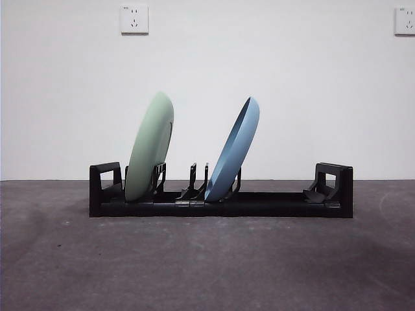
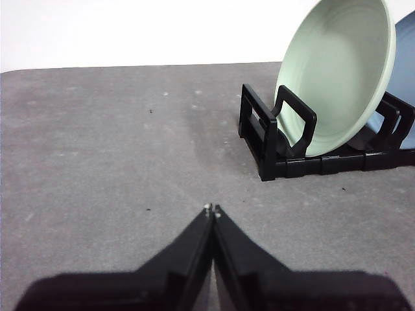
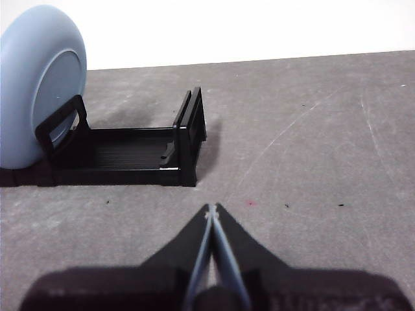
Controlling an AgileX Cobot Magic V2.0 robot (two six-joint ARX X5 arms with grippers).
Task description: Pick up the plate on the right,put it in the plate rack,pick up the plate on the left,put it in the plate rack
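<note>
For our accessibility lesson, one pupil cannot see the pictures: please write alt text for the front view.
A long black plate rack sits on a grey table holding two plates on edge, both leaning right: a green plate near its left end and a blue plate near the middle. The rack's right half holds nothing. Behind is a white wall with two sockets; no gripper shows.

left gripper (image 2: 213, 208): matte black wedge jaws, small silvery tips | right gripper (image 3: 211, 208): same black, pale inner edges
</note>
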